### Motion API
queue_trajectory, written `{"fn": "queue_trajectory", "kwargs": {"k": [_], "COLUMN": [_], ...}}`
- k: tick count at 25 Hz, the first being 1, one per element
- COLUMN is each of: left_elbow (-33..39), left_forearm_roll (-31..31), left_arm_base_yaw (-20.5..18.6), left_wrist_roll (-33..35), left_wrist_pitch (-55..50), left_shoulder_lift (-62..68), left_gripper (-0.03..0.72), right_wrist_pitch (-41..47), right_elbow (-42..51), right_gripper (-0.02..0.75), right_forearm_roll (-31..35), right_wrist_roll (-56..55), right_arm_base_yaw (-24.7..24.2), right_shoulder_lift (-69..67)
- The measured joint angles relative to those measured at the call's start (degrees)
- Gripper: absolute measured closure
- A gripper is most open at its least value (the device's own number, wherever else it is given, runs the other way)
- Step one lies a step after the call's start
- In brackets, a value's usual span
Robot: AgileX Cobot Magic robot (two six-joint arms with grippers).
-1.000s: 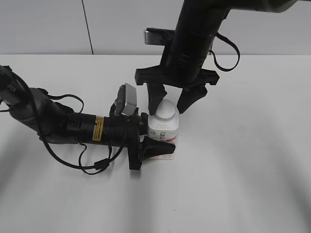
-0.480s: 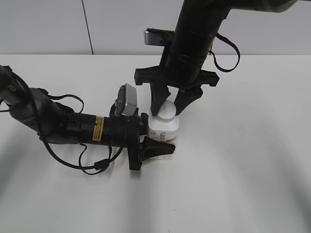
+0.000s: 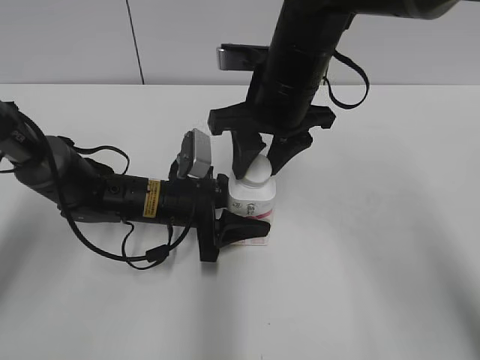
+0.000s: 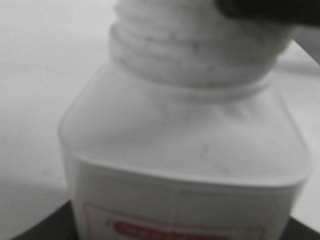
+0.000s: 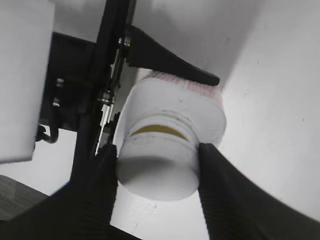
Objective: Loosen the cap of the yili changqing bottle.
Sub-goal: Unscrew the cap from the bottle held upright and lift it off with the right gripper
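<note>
The yili changqing bottle (image 3: pixel 252 204) stands upright on the white table, white with a pink-red label. My left gripper (image 3: pixel 241 225) is shut on its lower body from the left; the left wrist view shows the bottle's shoulder (image 4: pixel 185 140) very close and blurred. The white cap (image 3: pixel 257 169) sits on the neck. My right gripper (image 3: pixel 259 159) comes down from above, its two black fingers pressed on either side of the cap (image 5: pixel 159 167). The bottle body (image 5: pixel 175 107) shows behind the cap in the right wrist view.
The white table (image 3: pixel 375 247) stretches all around the bottle. A grey wall stands behind it. The left arm (image 3: pixel 112 196) lies along the table at the left with loose black cables.
The right gripper's fingers have closed from either side onto the cap. The left gripper and the bottle have not moved.
</note>
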State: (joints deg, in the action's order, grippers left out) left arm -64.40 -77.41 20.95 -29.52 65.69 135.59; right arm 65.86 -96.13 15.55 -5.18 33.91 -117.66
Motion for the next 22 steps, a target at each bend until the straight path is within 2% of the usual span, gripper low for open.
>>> {"fn": "queue_trajectory", "kwargs": {"k": [16,22], "left_elbow": [0.0,0.0], "left_forearm_roll": [0.1,0.1], "left_arm_base_yaw": [0.0,0.0], "left_wrist_roll": [0.0,0.0], "left_wrist_pitch": [-0.1,-0.1], "left_shoulder_lift": [0.0,0.0], "left_gripper": [0.302,0.302], "right_wrist_pitch": [-0.1,-0.2], "right_elbow": [0.0,0.0], "right_gripper": [0.346,0.346], "right_forearm_roll": [-0.6,-0.7], "right_wrist_roll": [33.8,42.0], "right_arm_base_yaw": [0.0,0.0], "right_shoulder_lift": [0.0,0.0]}}
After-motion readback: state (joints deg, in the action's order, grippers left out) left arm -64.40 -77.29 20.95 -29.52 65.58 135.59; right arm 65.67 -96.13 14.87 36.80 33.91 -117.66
